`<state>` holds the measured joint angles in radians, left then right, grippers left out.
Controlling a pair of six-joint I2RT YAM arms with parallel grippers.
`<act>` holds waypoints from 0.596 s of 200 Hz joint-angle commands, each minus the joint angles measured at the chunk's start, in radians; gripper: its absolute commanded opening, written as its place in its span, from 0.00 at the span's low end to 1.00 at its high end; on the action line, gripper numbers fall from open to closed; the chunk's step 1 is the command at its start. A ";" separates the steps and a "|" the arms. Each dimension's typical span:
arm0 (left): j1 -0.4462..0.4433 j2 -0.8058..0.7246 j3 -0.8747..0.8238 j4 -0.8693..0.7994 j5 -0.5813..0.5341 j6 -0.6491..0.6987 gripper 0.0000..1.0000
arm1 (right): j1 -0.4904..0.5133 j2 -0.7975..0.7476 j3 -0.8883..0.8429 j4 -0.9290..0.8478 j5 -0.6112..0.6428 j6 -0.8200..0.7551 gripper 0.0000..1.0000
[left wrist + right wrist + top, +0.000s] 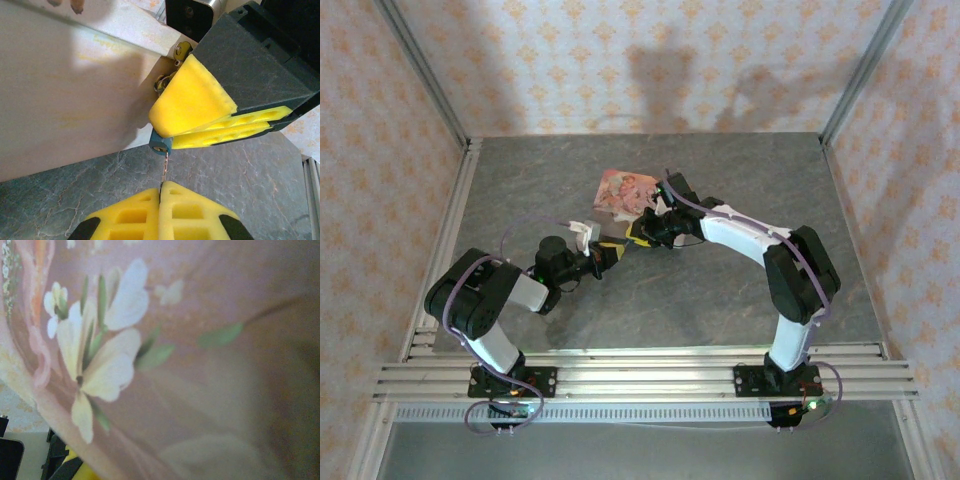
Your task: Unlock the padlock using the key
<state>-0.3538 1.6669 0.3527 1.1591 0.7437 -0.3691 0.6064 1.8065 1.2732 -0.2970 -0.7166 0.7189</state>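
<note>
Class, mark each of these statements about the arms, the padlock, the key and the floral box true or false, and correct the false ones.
1. The left gripper is shut on the key. True.
2. The padlock hangs free, touched by nothing. False: the right gripper pinches it between its yellow fingers, close beside the floral box.
3. The key's tip reaches the padlock's blue body. True.
4. The floral box stands at the near edge, between the arm bases. False: it stands further out on the table, beyond both grippers.
</note>
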 commanded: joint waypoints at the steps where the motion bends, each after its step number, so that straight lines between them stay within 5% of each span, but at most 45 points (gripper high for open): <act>1: -0.007 0.000 0.037 0.034 -0.032 0.008 0.00 | 0.004 -0.025 -0.021 0.001 -0.098 0.041 0.00; 119: -0.005 0.027 0.077 0.053 0.044 -0.019 0.00 | 0.004 -0.035 -0.031 -0.032 -0.134 -0.056 0.00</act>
<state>-0.3538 1.6897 0.3820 1.1557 0.7586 -0.3771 0.5983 1.8015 1.2655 -0.2985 -0.7349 0.6857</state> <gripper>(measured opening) 0.048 0.160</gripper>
